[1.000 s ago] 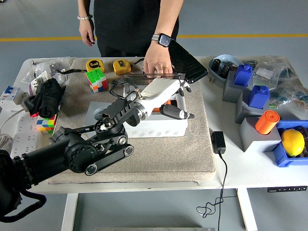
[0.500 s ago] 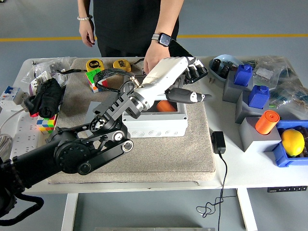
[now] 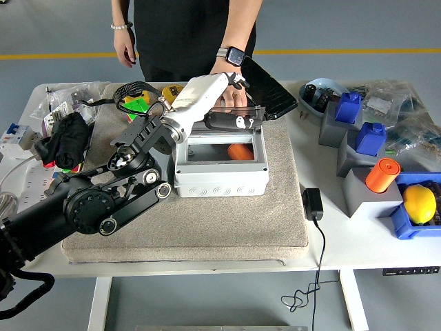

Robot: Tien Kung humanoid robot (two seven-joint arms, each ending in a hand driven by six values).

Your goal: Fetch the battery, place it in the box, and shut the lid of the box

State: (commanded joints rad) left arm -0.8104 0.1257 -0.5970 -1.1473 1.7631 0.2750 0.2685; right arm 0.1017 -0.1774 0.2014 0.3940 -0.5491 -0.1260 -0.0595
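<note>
Lying in the box [image 3: 220, 181], the orange battery [image 3: 240, 150] runs left–right — left hand [image 3: 219, 103] spread, gripping nothing.

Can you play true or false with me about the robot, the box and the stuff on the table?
1. An orange battery lies inside the white box. True.
2. The box's lid is shut flat. False: it stands open at the box's back edge.
3. The robot's left hand is up at the lid. True, at the open lid's edge.
4. The lemon sits on the grey mat. False: it lies in a blue tray at the table's right side.
5. The person's hand rests behind the box. True.
6. The robot's right arm is reaching for the box. False: only the left arm shows.
</note>
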